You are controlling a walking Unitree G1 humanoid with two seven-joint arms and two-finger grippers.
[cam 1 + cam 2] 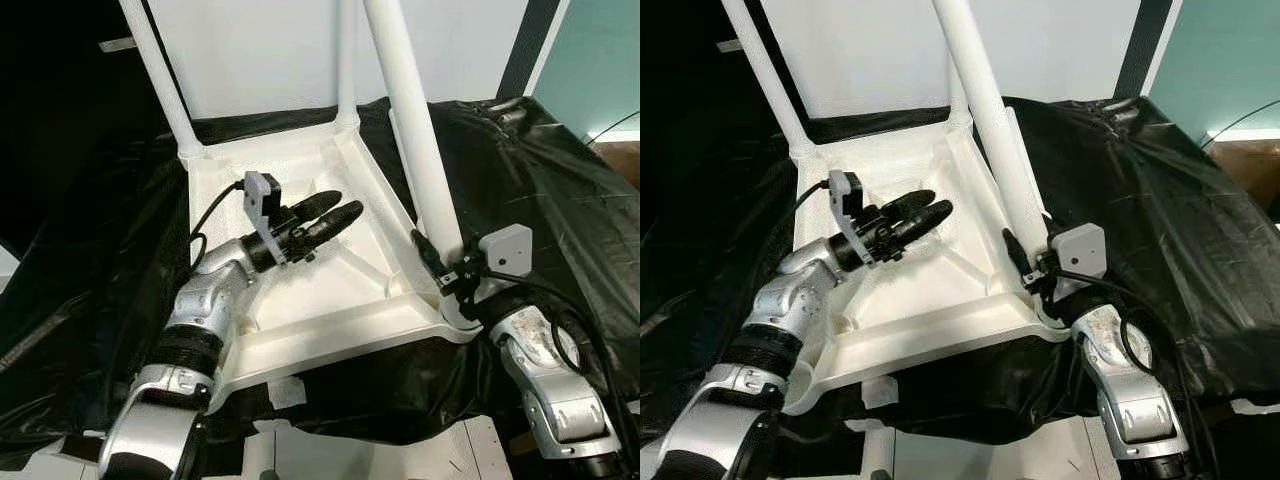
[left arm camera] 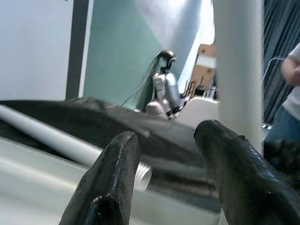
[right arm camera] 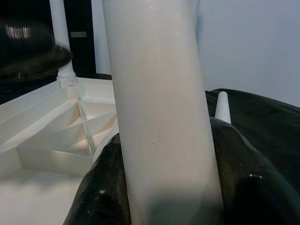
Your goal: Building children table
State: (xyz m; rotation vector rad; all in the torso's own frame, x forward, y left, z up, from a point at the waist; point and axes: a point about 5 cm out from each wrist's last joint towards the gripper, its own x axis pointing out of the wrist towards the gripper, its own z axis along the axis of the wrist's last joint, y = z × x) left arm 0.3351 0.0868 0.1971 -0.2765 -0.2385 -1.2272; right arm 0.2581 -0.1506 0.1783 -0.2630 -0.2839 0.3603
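**Operator:** White plastic, all of it. I've got the tabletop (image 1: 330,320) lying upside down on the black sheet (image 1: 540,180), ribbed underside facing up. The leg (image 1: 415,140) I'm working stands in the near right corner socket, long axis running up and leaning slightly toward the far left.

**Observer:** Which arm has it?

**Operator:** My right gripper (image 1: 438,265), clamped around the leg just above the socket. From the right wrist camera the leg (image 3: 159,117) passes straight between the two black fingers (image 3: 243,187), pressed on both sides.

**Observer:** And the other arm?

**Operator:** My left gripper (image 1: 335,212) hovers over the middle of the tabletop, fingers narrowly parted and holding nothing, pointing right toward that same leg. It's well apart from it; the right arm is the one in contact.

**Observer:** Other legs?

**Operator:** One leg (image 1: 160,75) stands in the far left corner, another (image 1: 346,60) in the far right. A loose leg (image 2: 70,143) lies on the sheet beyond the tabletop.

**Observer:** What does the next move depend on?

**Operator:** As I judge it, bringing that lean in line with the socket, so the push goes straight down the leg's axis. A tilted leg could bind.
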